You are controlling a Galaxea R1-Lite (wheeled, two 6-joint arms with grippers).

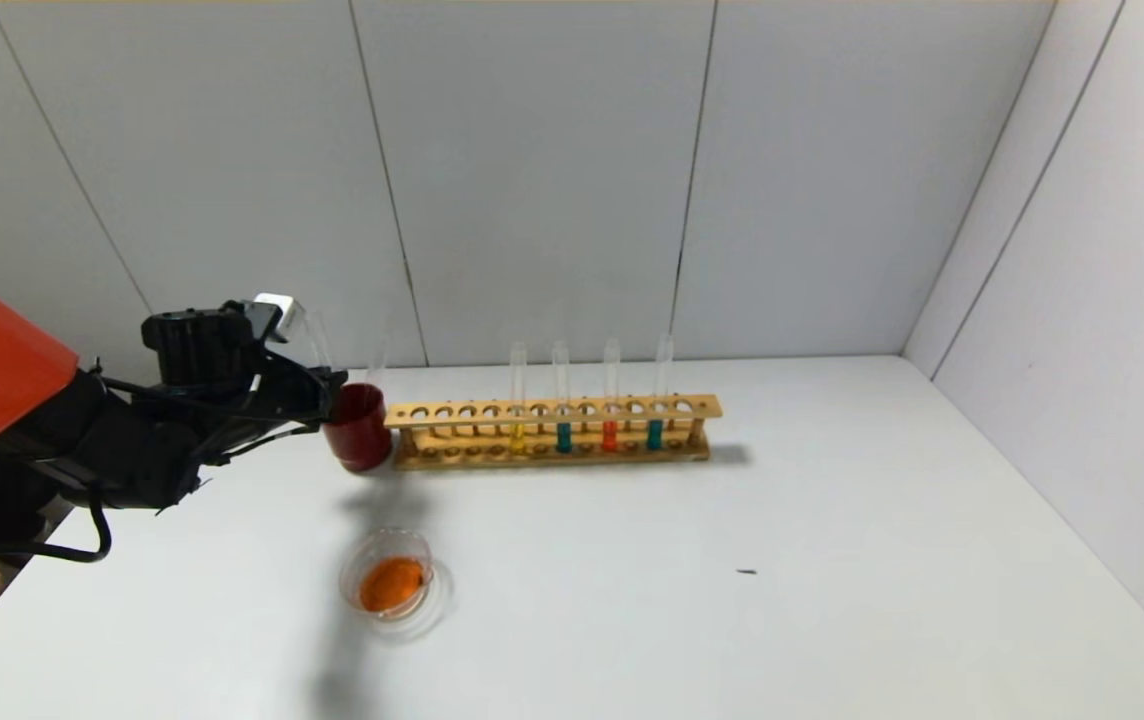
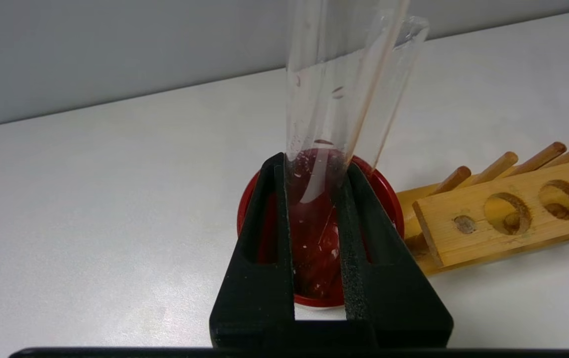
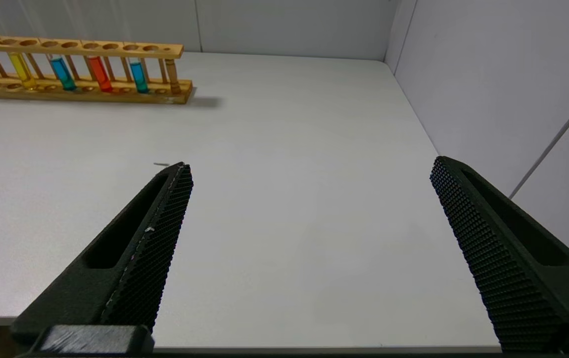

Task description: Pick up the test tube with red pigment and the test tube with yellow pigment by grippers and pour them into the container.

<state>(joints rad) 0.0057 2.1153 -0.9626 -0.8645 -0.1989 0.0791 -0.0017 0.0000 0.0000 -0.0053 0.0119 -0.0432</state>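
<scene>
The low clear-glass dish point(image 1: 394, 585) before the wooden rack point(image 1: 552, 432) already holds orange liquid. The left pincer point(image 2: 314, 209) pinches an emptied clear tube point(image 2: 334, 99) over the dark red cup point(image 1: 357, 427); the right pincer point(image 3: 309, 219) is spread, idle.

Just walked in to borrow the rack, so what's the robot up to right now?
The left claw is shut on an emptied test tube, holding it upright over the red cup at the end of the wooden rack. A second empty tube already stands in that cup. The glass dish holds orange liquid. The right claw sits open, off to the side.
</scene>
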